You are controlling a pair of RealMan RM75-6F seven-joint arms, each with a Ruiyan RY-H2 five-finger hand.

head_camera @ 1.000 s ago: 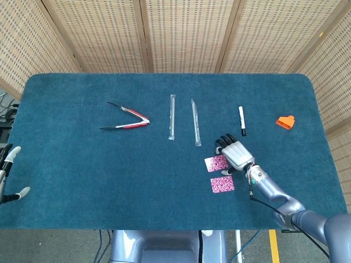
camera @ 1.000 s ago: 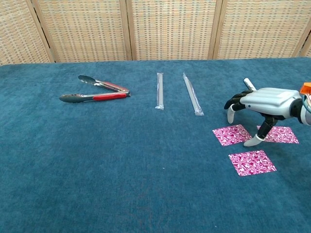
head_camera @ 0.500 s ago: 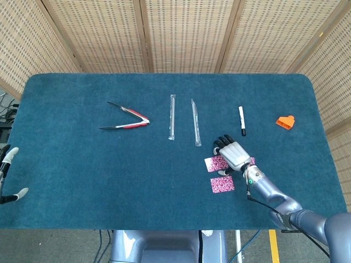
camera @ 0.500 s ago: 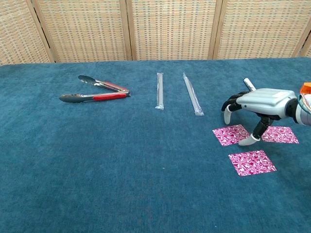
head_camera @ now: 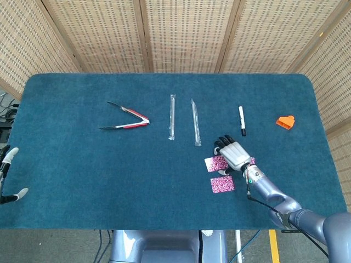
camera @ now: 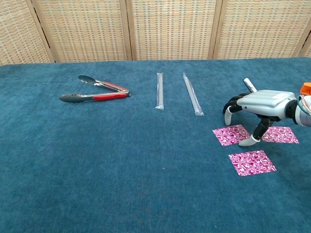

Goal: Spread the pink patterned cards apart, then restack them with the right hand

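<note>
My right arm (head_camera: 285, 203) comes in from the lower right of the head view, forearm angled up and left toward frame centre. My right hand (camera: 262, 104) sits palm down at the right edge of the chest view — back of the hand level, fingers (camera: 228, 114) arched downward and apart, nothing held. The thumb tip (camera: 246, 141) points down and left. My left hand (head_camera: 8, 172) barely shows at the lower left edge of the head view — it is wide open, nothing held.
</note>
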